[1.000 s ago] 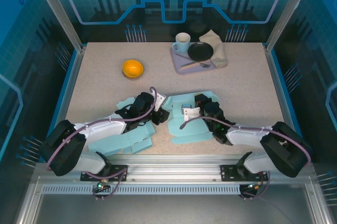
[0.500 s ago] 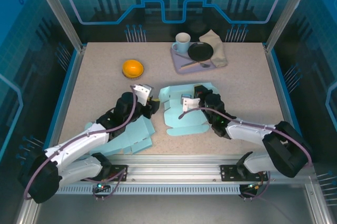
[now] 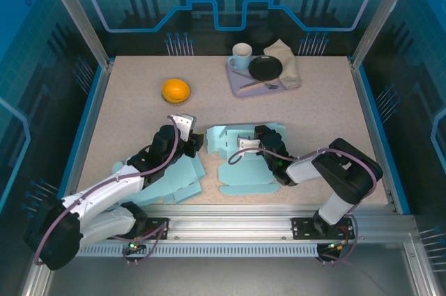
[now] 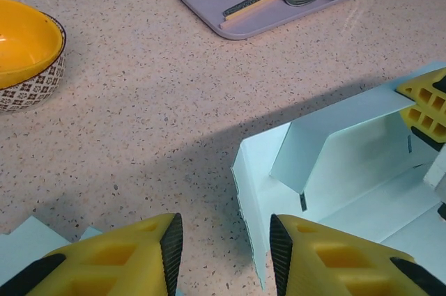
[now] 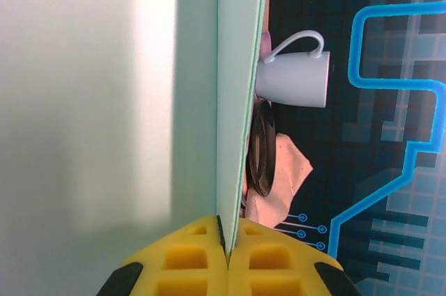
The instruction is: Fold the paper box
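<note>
Right tool (image 5: 225,232) tight on paper box (image 3: 244,170) flap; left tool (image 4: 226,244) part-open, empty, alongside.

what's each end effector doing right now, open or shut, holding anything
Left end effector: open, holding nothing.
Right end effector: closed on a panel of the paper box.

light: bright, even | shadow: soft band across table (image 4: 209,136) | focus: sharp

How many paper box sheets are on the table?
2: a part-folded sheet mid-table, pinched by the right gripper; a flat sheet at the near left, perhaps hiding more.
</note>
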Robot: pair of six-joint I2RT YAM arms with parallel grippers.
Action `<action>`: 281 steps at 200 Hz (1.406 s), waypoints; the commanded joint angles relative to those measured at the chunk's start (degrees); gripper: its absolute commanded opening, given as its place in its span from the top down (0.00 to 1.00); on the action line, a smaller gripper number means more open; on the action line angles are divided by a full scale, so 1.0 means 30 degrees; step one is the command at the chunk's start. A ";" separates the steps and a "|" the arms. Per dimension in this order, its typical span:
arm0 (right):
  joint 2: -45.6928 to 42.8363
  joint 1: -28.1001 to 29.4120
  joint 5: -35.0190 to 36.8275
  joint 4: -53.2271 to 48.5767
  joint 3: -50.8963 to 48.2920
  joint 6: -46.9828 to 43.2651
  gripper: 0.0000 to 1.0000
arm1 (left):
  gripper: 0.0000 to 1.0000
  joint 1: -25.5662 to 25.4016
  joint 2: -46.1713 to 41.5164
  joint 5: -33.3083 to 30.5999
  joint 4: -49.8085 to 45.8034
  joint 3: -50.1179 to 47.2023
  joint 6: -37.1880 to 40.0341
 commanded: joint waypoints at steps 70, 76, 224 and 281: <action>-0.4500 -0.1121 -0.4138 -0.5466 0.3387 0.2267 1.00 | 0.35 0.0924 0.2275 0.1565 0.0100 0.1915 0.0322; -0.4608 -0.1197 -0.4305 -0.5458 0.3374 0.2263 1.00 | 0.35 0.1045 0.2627 0.1748 0.0348 0.2100 0.0360; -0.4719 0.0615 -0.3560 -0.5672 0.1171 -0.1541 1.00 | 0.95 -0.1667 0.8595 -0.3443 0.3223 0.4045 0.5292; -0.3050 0.3154 -0.1279 -0.4989 -0.0675 -0.1242 1.00 | 0.94 -0.2312 0.8419 -0.4906 0.5841 0.0548 0.3767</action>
